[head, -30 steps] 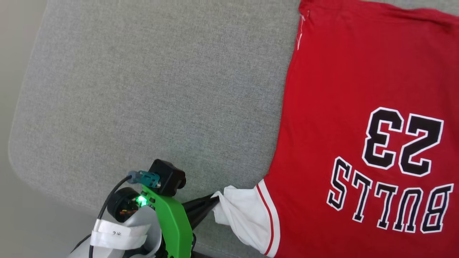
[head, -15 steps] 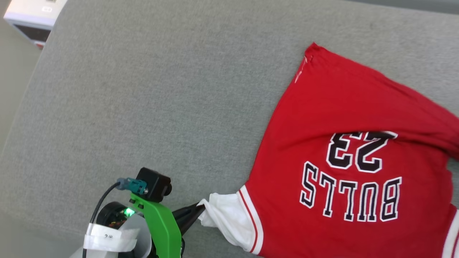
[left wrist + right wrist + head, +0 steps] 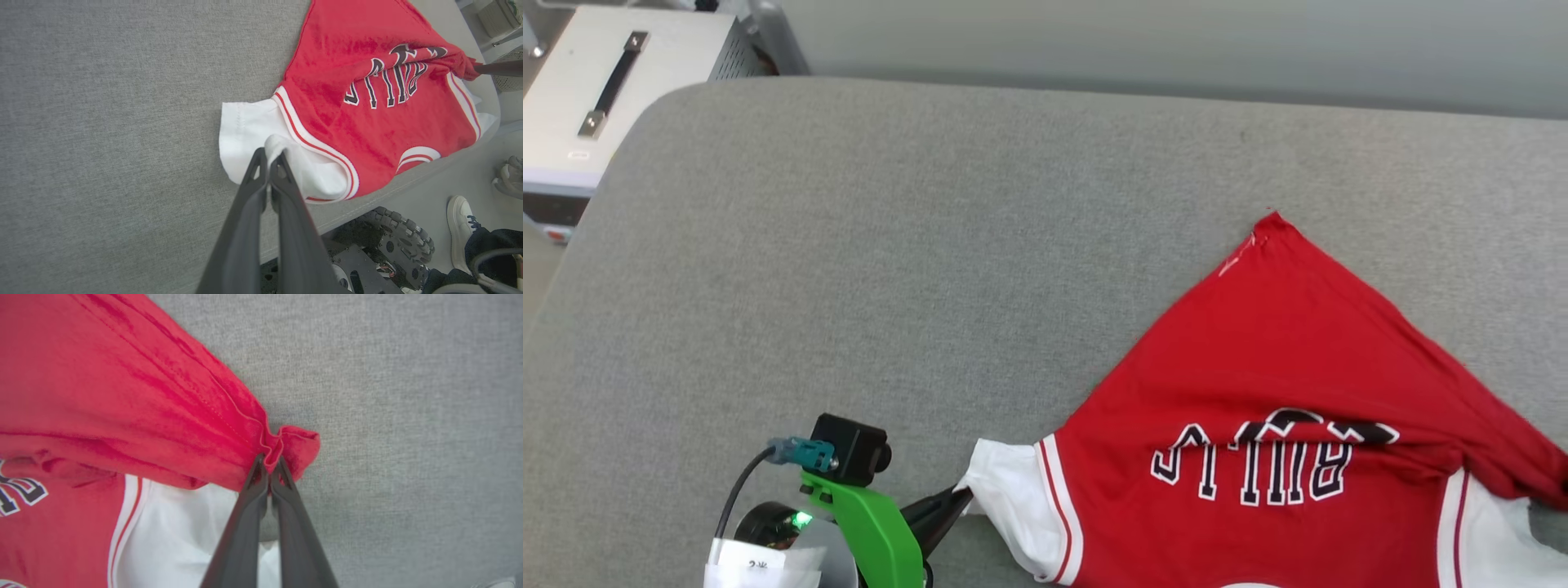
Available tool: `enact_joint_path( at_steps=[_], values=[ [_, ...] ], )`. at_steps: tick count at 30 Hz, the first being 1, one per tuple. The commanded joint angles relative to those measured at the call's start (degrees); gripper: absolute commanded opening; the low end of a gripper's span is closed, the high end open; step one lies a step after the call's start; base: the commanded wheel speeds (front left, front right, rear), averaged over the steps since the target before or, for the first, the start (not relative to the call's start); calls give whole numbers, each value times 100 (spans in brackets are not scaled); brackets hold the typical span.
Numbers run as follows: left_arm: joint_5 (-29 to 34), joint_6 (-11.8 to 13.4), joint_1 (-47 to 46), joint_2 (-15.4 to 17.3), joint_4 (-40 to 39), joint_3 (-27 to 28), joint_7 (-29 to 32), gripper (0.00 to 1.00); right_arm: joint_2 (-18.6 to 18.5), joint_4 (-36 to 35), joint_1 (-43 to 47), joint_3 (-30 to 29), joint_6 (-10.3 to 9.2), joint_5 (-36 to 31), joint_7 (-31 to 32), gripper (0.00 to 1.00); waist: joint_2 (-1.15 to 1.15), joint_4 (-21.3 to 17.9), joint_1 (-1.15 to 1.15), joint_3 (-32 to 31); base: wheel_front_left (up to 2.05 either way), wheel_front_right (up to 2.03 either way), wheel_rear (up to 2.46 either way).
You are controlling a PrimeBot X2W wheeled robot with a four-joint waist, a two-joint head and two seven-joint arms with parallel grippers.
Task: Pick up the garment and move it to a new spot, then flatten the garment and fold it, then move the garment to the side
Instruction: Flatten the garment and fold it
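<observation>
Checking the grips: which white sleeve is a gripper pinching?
The sleeve on the robot's left, clamped by the left gripper. The other sleeve lies free; the right gripper pinches the shirt's red edge near it.

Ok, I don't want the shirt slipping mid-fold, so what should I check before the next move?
1. Is the left gripper shut on the sleeve? ok.
2. Is the right gripper shut on the hem? ok, red cloth is pinched between its fingers.
3. Does the garment lie smooth? not ok, a wrinkled fold bunches over the print.
4. Is the garment wholly on the grey surface? cannot tell, its near side lies right at the rim.
</observation>
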Motion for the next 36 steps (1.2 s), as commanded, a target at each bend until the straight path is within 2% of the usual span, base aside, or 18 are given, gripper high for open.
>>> enact_joint_path(
  at_steps=[1,10,16,17,18,19,25,30,36],
  values=[
    [-2,28,74,-44,53,10,-64,0,73,-130,242,-72,-6,8,-71,0,0,-198,0,-267,0,0,0],
    [2,56,198,-246,257,3,-374,0,567,-599,1144,-348,-6,-112,-178,0,0,-240,0,-412,0,0,0],
    [32,36,145,-299,262,-11,-443,0,569,-577,1190,-375,-6,-112,-85,0,0,-226,0,-389,0,0,0],
    [42,34,134,-297,256,-15,-444,0,548,-602,1178,-347,-6,-99,-45,22,0,-223,0,-379,0,0,0],
    [53,34,122,-294,243,-19,-443,0,515,-653,1154,-313,-6,-75,-14,93,0,-217,0,-361,0,0,0],
    [62,34,111,-292,229,-24,-441,0,479,-701,1133,-278,-6,-54,21,100,0,-210,0,-347,0,0,0],
    [135,26,36,-259,77,-64,-406,0,99,-1305,870,-11,-6,187,398,100,0,-105,0,-202,0,0,0],
    [227,6,-95,-252,-90,-109,-370,0,-185,-2008,331,229,-6,379,994,100,0,78,0,36,0,0,0],
    [330,-62,-288,-310,-196,-185,-361,0,-188,-2303,-757,696,-6,433,1621,100,0,367,0,444,0,0,0]
  ],
)
